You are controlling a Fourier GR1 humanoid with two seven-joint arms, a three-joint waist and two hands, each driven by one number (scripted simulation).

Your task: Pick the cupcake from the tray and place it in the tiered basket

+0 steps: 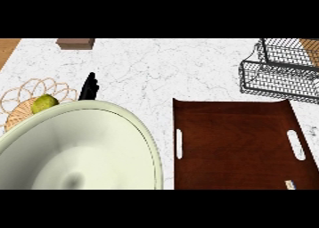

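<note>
Closest loomed a pale plate (76,151), left of the tray (235,147). No cupcake showed on the tray; the tiered basket (280,82) stood beyond it. Left hand (90,87), left of the tray, held nothing, fingers straight. With the cupcake unseen, a grasp could miss.

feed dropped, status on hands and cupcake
Left hand open beyond pale plate. Right hand not in view. No cupcake visible on tray. Plate hides lower left.

White marble counter (155,67), wooden border (1,53)
</note>
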